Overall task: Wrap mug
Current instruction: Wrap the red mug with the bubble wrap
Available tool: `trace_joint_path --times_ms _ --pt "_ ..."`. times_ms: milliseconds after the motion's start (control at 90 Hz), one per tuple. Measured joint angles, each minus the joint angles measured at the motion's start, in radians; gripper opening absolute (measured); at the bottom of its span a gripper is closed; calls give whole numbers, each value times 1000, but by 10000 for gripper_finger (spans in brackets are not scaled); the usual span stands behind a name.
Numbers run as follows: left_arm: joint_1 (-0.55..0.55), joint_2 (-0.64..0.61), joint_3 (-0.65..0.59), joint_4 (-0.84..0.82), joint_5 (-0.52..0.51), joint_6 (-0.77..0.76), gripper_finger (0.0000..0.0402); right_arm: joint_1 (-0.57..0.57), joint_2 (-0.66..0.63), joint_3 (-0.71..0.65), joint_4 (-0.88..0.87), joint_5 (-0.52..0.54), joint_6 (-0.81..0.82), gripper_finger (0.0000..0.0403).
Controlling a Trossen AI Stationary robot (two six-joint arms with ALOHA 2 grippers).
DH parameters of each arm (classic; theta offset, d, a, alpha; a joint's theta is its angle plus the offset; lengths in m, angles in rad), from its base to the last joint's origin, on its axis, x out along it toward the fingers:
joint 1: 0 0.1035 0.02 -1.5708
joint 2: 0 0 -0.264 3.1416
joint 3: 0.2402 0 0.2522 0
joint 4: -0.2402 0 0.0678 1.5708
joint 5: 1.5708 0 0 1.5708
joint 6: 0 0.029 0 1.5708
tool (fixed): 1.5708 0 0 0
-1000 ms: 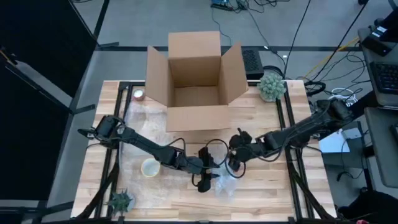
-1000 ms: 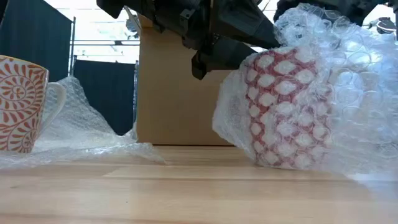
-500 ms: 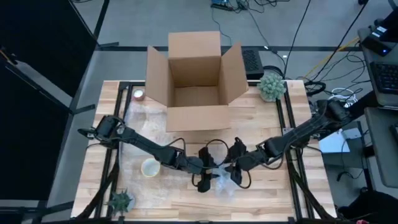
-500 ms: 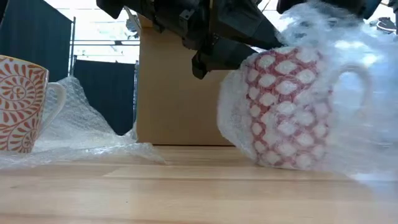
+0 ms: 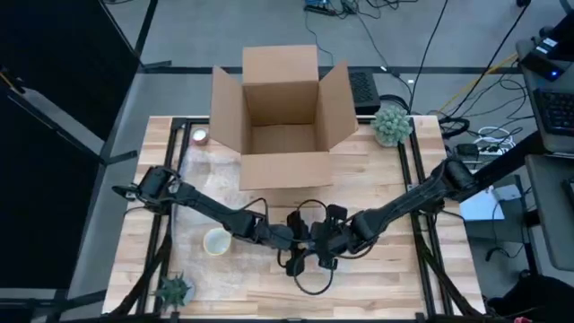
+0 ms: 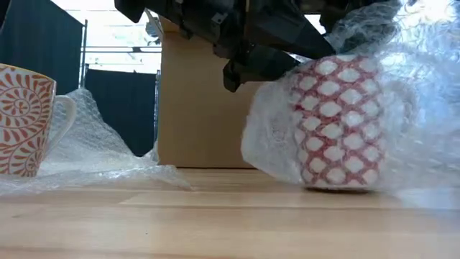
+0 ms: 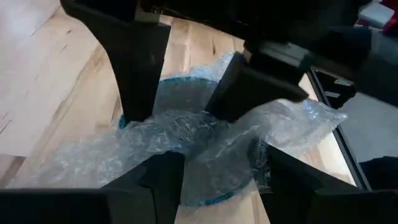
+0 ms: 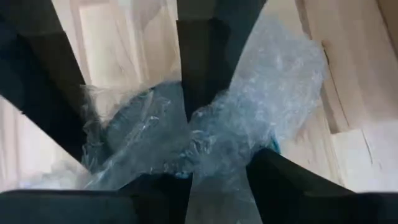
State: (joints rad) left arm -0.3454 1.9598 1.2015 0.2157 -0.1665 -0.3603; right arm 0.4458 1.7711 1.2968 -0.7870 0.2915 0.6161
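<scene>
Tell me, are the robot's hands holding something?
Yes. Both end effectors, left and right, meet over the mug and pinch the bubble wrap bunched over its open top, not the mug itself.

An open cardboard box (image 5: 280,112) stands at the far middle of the wooden surface (image 5: 395,278), flaps spread, with a small red-and-white roll (image 5: 200,136) just to its left and a round pale-green plant (image 5: 392,124) to its right. A spiky green plant (image 5: 174,290) sits at the near left corner. Beyond the surface, a black keyboard (image 5: 363,89) and tangled cables (image 5: 466,81) lie on the grey floor.
</scene>
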Motion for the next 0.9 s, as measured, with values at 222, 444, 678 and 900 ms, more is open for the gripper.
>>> trace_joint_path --times_ms 222,444,678,900 --pt "-2 0 -1 0 0 9 170 1 20 14 4 -30 -12 130" --pt "-2 1 1 8 11 8 170 8 40 14 14 -78 -12 130" --pt "-2 0 -1 -2 8 7 170 7 -75 8 25 -96 5 130" --pt "-2 0 0 -3 7 7 170 6 -200 9 -24 -88 43 130"
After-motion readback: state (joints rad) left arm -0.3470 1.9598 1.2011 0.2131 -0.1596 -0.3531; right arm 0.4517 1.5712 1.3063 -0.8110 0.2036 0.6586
